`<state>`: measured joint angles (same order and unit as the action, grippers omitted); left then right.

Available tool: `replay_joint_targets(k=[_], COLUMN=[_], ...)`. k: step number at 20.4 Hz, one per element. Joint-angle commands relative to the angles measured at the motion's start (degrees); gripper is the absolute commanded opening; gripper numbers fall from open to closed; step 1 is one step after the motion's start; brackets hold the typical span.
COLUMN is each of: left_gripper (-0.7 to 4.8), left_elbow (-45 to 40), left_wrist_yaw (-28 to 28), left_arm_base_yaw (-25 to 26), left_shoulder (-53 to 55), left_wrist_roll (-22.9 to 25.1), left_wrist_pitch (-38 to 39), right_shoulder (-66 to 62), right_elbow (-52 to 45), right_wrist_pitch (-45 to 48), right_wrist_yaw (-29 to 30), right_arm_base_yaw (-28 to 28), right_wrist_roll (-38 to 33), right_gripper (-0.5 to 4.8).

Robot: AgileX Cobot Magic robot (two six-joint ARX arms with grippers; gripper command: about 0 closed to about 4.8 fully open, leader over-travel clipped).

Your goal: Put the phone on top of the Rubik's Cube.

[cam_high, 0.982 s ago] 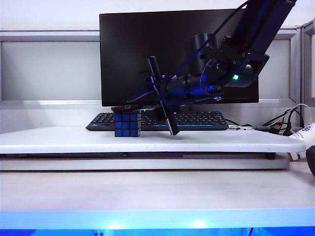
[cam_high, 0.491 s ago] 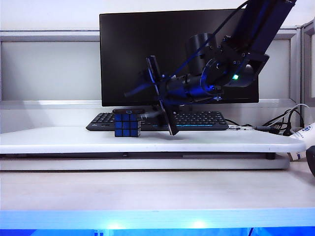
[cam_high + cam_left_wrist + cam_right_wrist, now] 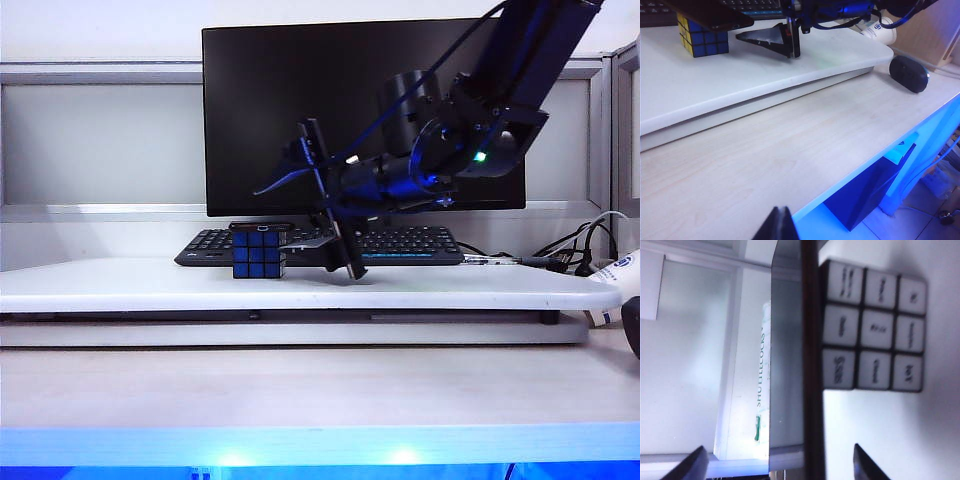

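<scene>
The Rubik's Cube point(image 3: 259, 255) stands on the raised white board, in front of the keyboard's left end. The black phone point(image 3: 262, 226) lies flat across its top, overhanging the sides. In the left wrist view the phone point(image 3: 715, 15) covers the cube point(image 3: 700, 39). My right gripper point(image 3: 272, 215) is open around the phone's end, one finger above and one below, neither touching. In the right wrist view the phone point(image 3: 812, 365) shows edge-on against the cube's white face point(image 3: 872, 327), between the spread tips of the right gripper point(image 3: 779, 465). My left gripper point(image 3: 780, 225) is shut over the desk's front edge.
A black monitor point(image 3: 330, 100) and keyboard point(image 3: 400, 245) stand behind the cube on the raised white board point(image 3: 150, 285). A black mouse point(image 3: 909, 73) and a paper cup point(image 3: 880, 32) sit at the right. Cables point(image 3: 580, 245) trail at the right edge.
My right gripper's fingers have spread apart and let go of the phone, which now rests flat on the cube. The left arm has not moved.
</scene>
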<state>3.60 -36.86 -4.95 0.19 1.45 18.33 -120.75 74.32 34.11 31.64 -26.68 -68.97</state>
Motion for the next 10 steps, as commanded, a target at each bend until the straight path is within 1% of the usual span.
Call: replay_joint_targets(k=[1,7,10], left_gripper=[-0.06,-0.05,-0.05], left_elbow=[-0.2,-0.2,-0.2], left_wrist_yaw=[0.0,0.0,0.0], left_arm_base_yaw=[0.0,0.0,0.0], left_shoulder=[0.0,0.0,0.0], left_wrist_roll=[0.0,0.1,0.0], left_wrist_pitch=[1.3,1.3,1.3], right_shoulder=[0.4,0.4,0.4], right_elbow=[0.2,0.2,0.2], right_wrist_pitch=[0.9,0.9,0.7], right_wrist_yaw=[0.0,0.5,0.5], right_arm_base_yaw=[1.1,3.7,4.9], right_wrist_roll=[0.4,0.6,3.9], right_gripper=[3.69,3.68,3.66])
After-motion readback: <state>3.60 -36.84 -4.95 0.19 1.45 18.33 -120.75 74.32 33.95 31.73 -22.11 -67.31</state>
